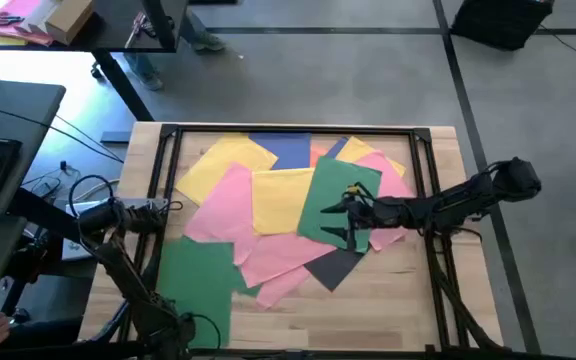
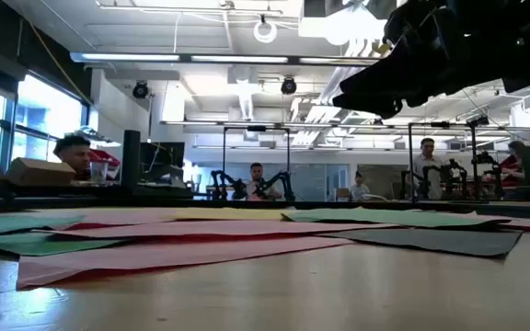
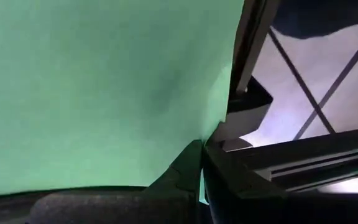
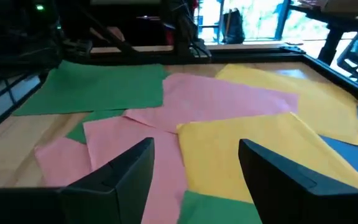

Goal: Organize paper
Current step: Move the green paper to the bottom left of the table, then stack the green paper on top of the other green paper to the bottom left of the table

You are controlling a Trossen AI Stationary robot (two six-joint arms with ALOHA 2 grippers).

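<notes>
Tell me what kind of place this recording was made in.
Probably a robotics lab or shared workshop. Behind the table with its coloured paper, more robot arms stand on other benches, people sit at them, and bare ducts and strip lights run overhead.

No legible text, labels, brands or numbers anywhere. Coloured paper sheets are plain, both arms show no markings, boxes on the far-left desk unreadable.

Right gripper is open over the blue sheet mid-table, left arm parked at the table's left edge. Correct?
Not quite. The high view shows the right gripper open over the green sheet, not a blue one. The left arm does sit at the table's left edge.
</notes>
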